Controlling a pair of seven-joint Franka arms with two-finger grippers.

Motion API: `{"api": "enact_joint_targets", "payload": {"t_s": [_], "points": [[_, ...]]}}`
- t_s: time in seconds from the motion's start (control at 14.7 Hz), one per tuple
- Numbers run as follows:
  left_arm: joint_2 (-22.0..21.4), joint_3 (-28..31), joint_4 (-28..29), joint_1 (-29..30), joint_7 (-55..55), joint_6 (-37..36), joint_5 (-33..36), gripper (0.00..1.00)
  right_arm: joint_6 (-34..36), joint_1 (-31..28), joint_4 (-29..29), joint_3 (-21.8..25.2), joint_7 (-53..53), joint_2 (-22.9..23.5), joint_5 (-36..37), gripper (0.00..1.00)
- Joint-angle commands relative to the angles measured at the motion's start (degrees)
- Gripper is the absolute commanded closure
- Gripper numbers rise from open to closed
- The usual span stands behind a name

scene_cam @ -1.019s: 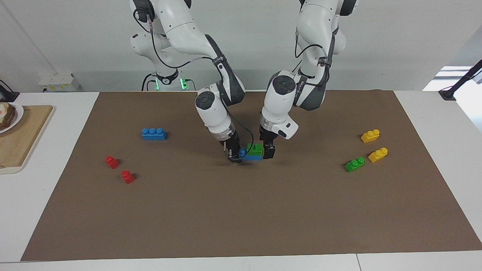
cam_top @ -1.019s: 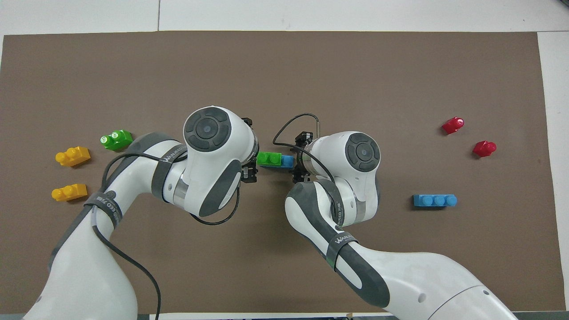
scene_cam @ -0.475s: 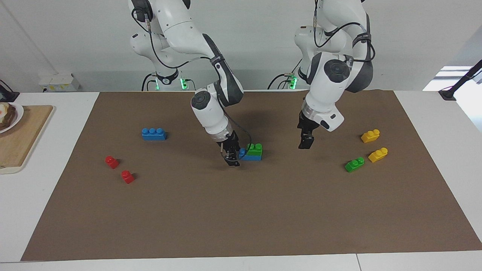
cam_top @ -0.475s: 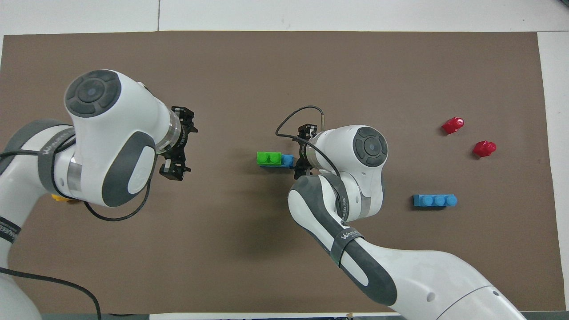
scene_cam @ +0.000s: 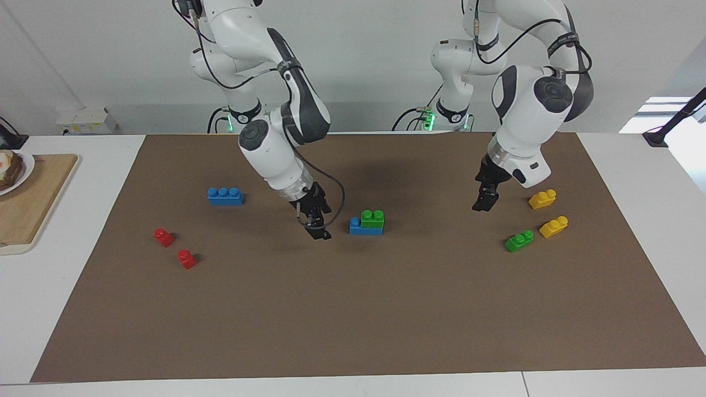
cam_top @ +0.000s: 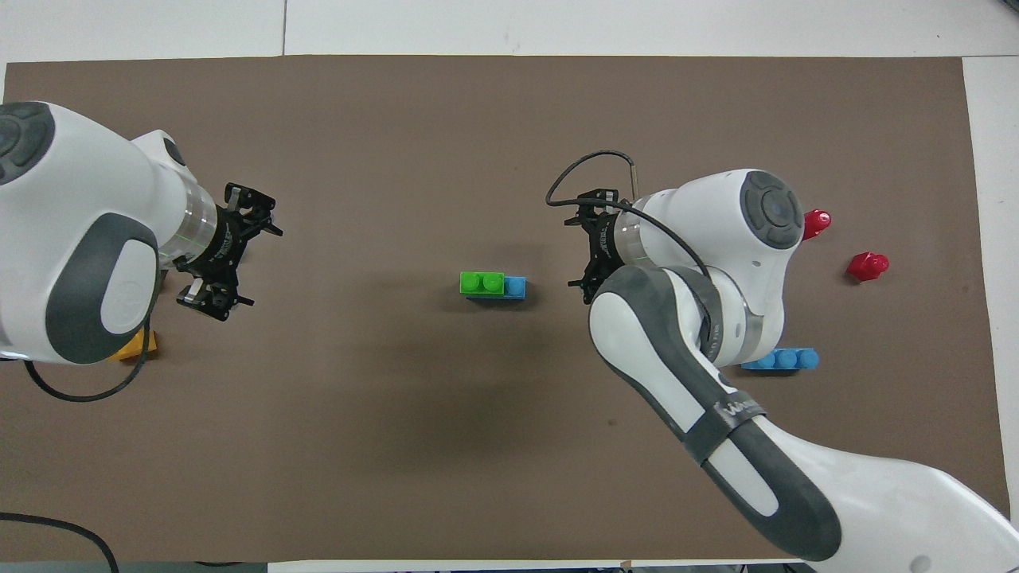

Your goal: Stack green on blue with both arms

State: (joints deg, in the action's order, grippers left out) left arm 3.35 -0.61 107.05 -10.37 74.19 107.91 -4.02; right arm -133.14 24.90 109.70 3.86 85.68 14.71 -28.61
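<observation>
Both arms have pulled back from the middle of the tabletop. Right end effector has let go of the long bright blue three-stud plastic brick and now hangs just beside it, toward the right arm's end, jaws spread and holding nothing. Left end effector has swung well away toward its own end, wide open and empty, up over the mat near the small loose green two-stud brick and the two yellow plastic bricks. Between them, the other bright green two-stud brick sits pressed on that blue one, untouched. Looks like the stack is made and stands by itself.
</observation>
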Motion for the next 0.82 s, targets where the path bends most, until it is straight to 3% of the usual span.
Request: {"api": "enact_joint_targets", "payload": {"t_s": [0.0, 0.34, 0.54, 0.75], "points": [[-3.4, -0.6, 1.2, 5.1, -12.4, -1.8, 0.0, 0.00, 6.9, -5.4, -2.0, -0.3, -15.2, -2.3, 4.9, 0.11], [-3.4, -0.5, 0.0, 9.5, -28.6, -2.4, 0.2, 0.00, 19.1, -14.6, -8.7, -0.2, -41.6, -3.0, 13.1, 0.07], [-3.3, -0.5, -1.8, 10.8, -33.8, -2.8, 2.9, 0.00, 24.5, -18.5, -9.9, -0.2, -56.6, -7.0, 18.5, 0.04], [-3.6, -0.6, -0.8, 11.2, -37.2, -1.8, 3.1, 0.00, 30.2, -19.5, -10.0, -0.2, -64.5, -12.7, 25.7, 0.02]]}}
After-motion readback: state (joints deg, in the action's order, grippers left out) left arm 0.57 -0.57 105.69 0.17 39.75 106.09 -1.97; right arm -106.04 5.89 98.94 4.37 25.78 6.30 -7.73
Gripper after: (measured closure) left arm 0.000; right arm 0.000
